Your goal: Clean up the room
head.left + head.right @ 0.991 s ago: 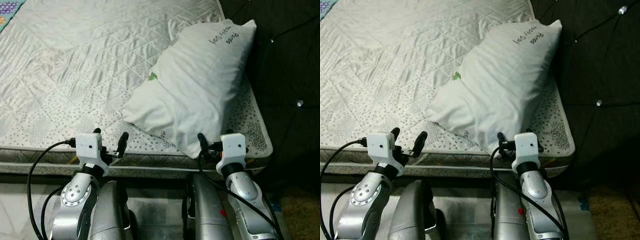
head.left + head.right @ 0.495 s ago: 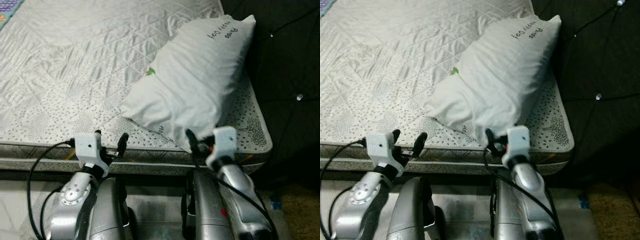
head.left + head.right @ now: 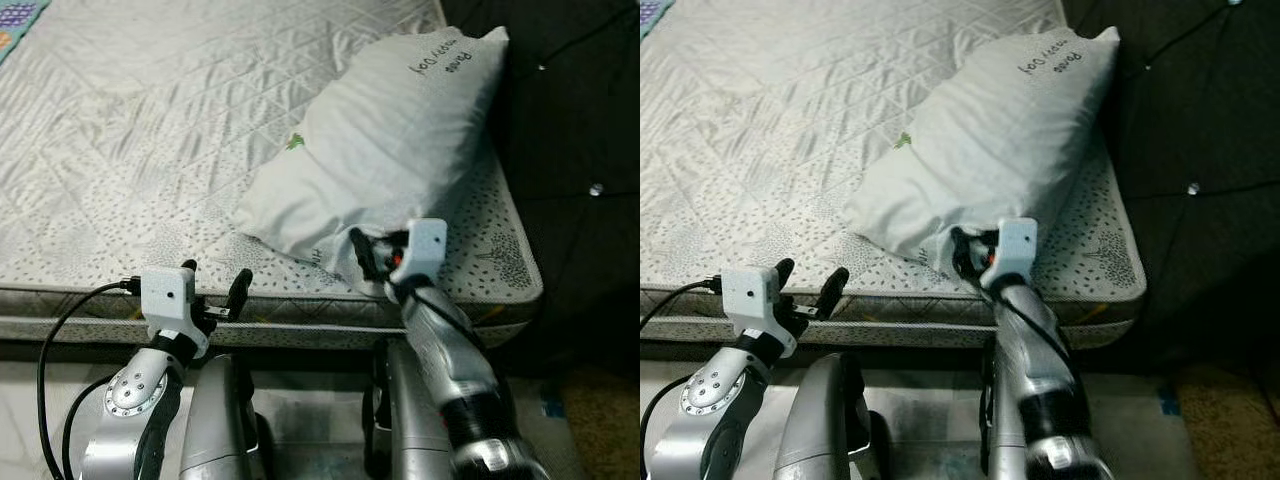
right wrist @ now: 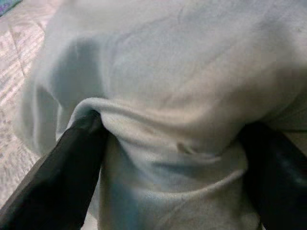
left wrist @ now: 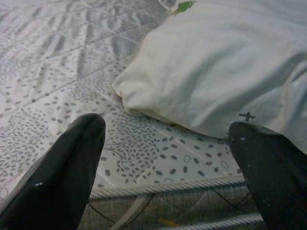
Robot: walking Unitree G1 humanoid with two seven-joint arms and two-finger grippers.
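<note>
A white pillow [image 3: 400, 130] with handwriting near its far end lies slanted on the right side of a grey quilted mattress [image 3: 150, 130]. My right gripper [image 3: 372, 255] is pushed into the pillow's near corner. In the right wrist view its black fingers [image 4: 72, 167] stand open on either side of a bunched fold of the pillow [image 4: 168, 57]. My left gripper [image 3: 215, 275] hangs open just before the mattress's front edge, left of the pillow and apart from it. In the left wrist view the pillow [image 5: 216, 72] lies beyond the fingertips [image 5: 81, 143].
A dark tufted wall or headboard [image 3: 570, 120] runs along the mattress's right side. A bit of patterned cloth [image 3: 15, 15] shows at the far left corner. The left part of the mattress is bare. Pale floor [image 3: 320, 420] lies below the bed's front edge.
My right arm has reached forward and leftward from the bed's edge into the pillow's near corner, denting it. The left arm has stayed about where it was.
</note>
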